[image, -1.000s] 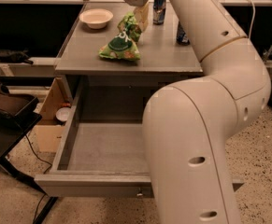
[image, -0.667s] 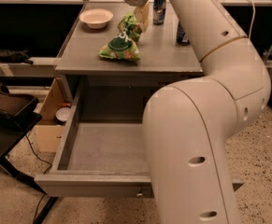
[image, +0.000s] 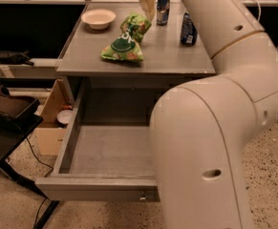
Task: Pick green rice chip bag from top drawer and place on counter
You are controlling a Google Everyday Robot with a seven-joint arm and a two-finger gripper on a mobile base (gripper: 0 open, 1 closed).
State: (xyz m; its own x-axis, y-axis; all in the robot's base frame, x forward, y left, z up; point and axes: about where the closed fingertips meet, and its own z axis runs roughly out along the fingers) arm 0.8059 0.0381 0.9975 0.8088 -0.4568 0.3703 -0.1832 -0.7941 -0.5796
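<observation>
The bag of green rice chips (image: pixel 126 40) lies on the counter (image: pixel 176 56), a little left of the middle and nearer the front edge than the back, its far end tipped up. Nothing grips it. The gripper (image: pixel 148 7) hangs at the back edge, just beyond that raised end; whether it is spread or pressed together I cannot tell. Below, the top drawer (image: pixel 69 142) stands pulled out, and I see no bag in the part the arm doesn't hide.

By my reckoning the placing is done and this is the let-go-and-leave step. The next move should be a lift straight up and back, keeping off the 1 bowl (image: pixel 98 18) at the back left corner and the 2 cans (image: pixel 163 6) toward the back right.
</observation>
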